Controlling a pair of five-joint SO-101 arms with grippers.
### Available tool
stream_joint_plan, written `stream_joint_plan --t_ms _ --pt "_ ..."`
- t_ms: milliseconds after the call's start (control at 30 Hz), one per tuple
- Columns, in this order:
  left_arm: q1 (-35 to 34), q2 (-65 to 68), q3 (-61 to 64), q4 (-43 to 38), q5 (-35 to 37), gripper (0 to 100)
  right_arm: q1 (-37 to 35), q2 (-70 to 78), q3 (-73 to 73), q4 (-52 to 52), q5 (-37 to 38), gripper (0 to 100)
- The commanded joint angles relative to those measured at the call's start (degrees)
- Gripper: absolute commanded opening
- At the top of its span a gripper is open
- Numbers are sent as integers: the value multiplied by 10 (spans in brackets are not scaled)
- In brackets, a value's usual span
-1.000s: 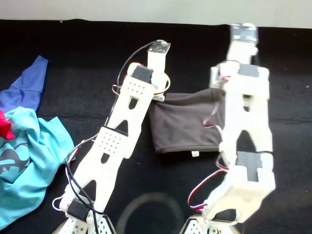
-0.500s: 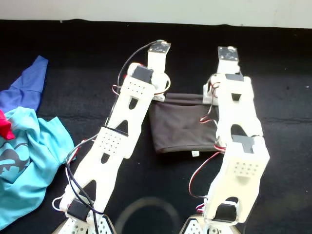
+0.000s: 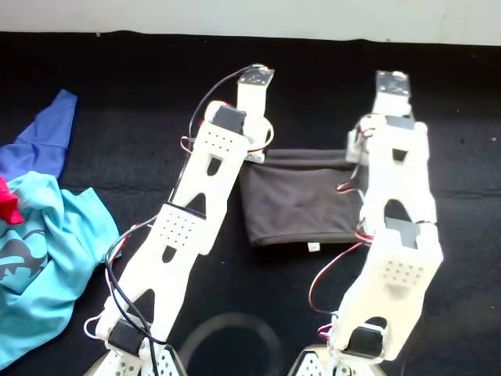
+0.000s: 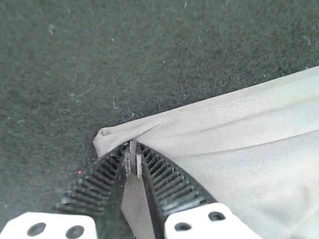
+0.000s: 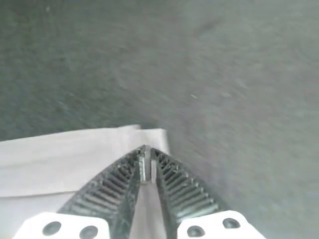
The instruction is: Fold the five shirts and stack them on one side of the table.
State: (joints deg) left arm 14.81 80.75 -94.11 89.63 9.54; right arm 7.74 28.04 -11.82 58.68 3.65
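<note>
One black table [image 3: 94, 86] holds everything. Two white arms stand side by side at the near edge, the left arm [image 3: 196, 219] and the right arm [image 3: 395, 235], and both lean out over the middle of the table.

At the left edge a teal shirt [image 3: 47, 258] lies in a crumpled heap. A blue shirt [image 3: 43, 141] lies just behind it and touches it. A bit of red cloth [image 3: 8, 202] sits on the heap.

Between the two arms lies the dark shirt [image 3: 297, 200], folded flat into a block, well apart from the heap.

The left end effector [image 4: 133, 162] is clenched on the far left corner of the dark shirt, with a fold of cloth pinched in its teeth. The right end effector [image 5: 147, 167] is moving, shut, just over the far right corner of the same shirt.

A tiny white tag [image 3: 313, 247] pokes out at the shirt's near edge.
</note>
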Motion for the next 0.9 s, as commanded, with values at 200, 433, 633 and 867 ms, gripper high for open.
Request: stream_joint_plan --t_ms 200,433,633,867 --pt "-17 -2 -13 -2 4 9 -16 -163 -44 156 15 6" --pt "-16 -2 -13 -2 4 9 -61 -167 -16 271 55 6" --pt "-16 -2 -13 -2 4 9 -60 -167 82 254 76 6" --pt "-16 -2 -13 -2 4 9 -21 -165 268 88 120 6"
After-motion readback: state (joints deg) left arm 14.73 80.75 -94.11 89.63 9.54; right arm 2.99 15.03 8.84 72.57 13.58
